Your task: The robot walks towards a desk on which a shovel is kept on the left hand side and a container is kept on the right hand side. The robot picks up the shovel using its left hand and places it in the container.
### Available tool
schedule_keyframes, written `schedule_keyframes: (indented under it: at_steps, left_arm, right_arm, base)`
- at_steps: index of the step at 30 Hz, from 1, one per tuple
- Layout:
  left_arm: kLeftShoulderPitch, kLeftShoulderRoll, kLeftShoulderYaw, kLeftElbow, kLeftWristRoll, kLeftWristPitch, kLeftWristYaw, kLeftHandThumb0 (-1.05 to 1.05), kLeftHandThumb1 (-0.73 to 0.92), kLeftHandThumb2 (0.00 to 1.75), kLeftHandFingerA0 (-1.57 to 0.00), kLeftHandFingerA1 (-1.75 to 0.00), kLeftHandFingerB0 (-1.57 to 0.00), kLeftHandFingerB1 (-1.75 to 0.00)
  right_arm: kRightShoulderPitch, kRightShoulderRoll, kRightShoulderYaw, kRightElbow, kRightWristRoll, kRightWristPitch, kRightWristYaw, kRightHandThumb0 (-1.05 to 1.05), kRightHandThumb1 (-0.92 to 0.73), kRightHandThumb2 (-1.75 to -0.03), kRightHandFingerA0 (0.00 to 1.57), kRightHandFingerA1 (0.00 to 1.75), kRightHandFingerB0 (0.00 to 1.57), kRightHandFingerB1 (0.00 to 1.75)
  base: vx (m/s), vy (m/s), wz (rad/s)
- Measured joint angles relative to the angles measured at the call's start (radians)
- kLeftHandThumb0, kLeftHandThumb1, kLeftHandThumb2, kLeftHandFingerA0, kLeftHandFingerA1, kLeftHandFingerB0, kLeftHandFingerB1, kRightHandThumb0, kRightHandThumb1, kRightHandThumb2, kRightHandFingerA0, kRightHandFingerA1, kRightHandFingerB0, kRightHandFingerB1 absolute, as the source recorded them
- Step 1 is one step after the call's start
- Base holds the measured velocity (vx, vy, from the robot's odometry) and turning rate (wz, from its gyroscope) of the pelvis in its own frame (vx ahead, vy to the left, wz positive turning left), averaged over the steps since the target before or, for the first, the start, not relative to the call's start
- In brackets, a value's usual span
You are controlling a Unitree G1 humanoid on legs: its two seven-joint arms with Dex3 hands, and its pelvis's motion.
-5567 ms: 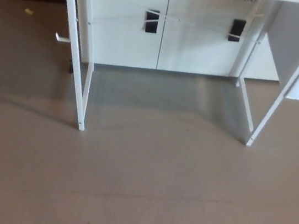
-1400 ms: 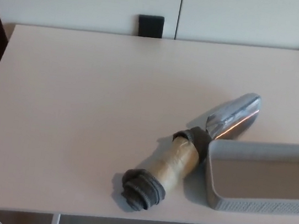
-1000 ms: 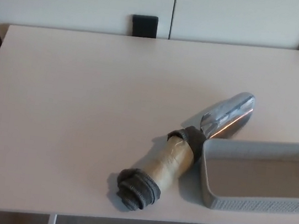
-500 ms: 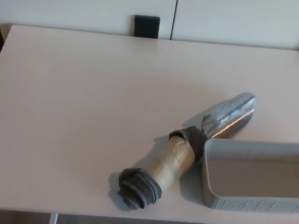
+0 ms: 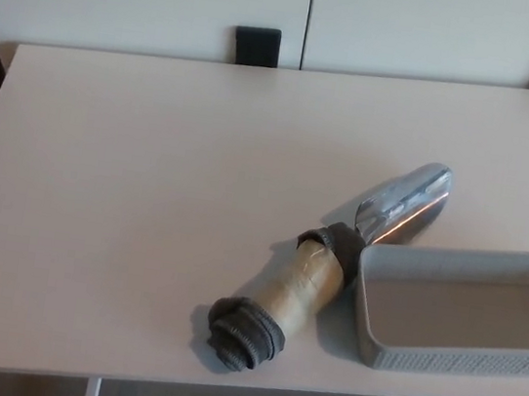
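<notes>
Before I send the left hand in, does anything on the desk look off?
The shovel lies diagonally right beside the container, handle end toward the desk front edge, scoop behind the container's corner; contact unclear. Container looks empty. No hands in view.

Shovel point(image 5: 323, 270) flat on the desk point(image 5: 128, 189) — container point(image 5: 461, 309) just right of it, touching.

shovel point(image 5: 329, 266): silver metal scoop, tan taped handle, dark grey wraps
container point(image 5: 461, 309): grey, fine textured pattern
desk point(image 5: 147, 191): pale beige
</notes>
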Motion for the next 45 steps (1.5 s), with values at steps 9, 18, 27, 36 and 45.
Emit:
schedule_keyframes:
  at_steps: [9,18,27,36,45]
  left_arm:
    - [-0.057,0.021,-0.050,-0.277,-0.005,0.033,-0.011,-0.49,0.46,0.82,-0.27,-0.50,-0.25,-0.47]
    - [-0.252,-0.097,-0.001,-0.516,0.079,0.138,-0.011,-0.45,0.53,0.59,-0.08,-0.26,-0.12,-0.25]
    - [-0.485,-0.142,0.026,-0.475,0.209,0.231,-0.009,-0.39,0.29,0.65,0.00,-0.15,-0.03,-0.22]
    - [-0.649,-0.141,0.024,-0.337,0.345,0.321,0.006,-0.51,0.33,0.65,0.00,-0.03,0.00,-0.07]
    - [-0.722,-0.154,-0.009,-0.170,0.484,0.440,0.030,-0.64,0.40,0.73,0.00,-0.05,0.00,-0.07]
  right_arm:
    - [-0.012,0.000,0.000,0.002,0.000,0.000,0.000,-0.23,-0.49,-0.54,0.65,0.62,0.47,0.50]
    - [-0.024,0.000,0.001,0.027,-0.001,0.000,0.000,-0.25,-0.50,-0.55,0.66,0.61,0.46,0.50]
    - [-0.032,0.000,0.006,0.036,-0.001,0.000,0.000,-0.25,-0.50,-0.55,0.65,0.61,0.45,0.50]
    - [-0.048,0.000,0.008,0.040,-0.001,0.000,0.000,-0.29,-0.49,-0.55,0.65,0.62,0.44,0.51]
    - [-0.057,0.000,0.021,0.042,-0.003,0.000,-0.001,-0.28,-0.50,-0.55,0.64,0.61,0.43,0.51]
  base:
    - [0.00,0.000,0.00]
    - [0.00,0.000,0.00]
    - [0.00,0.000,0.00]
    - [0.00,0.000,0.00]
    - [0.00,0.000,0.00]
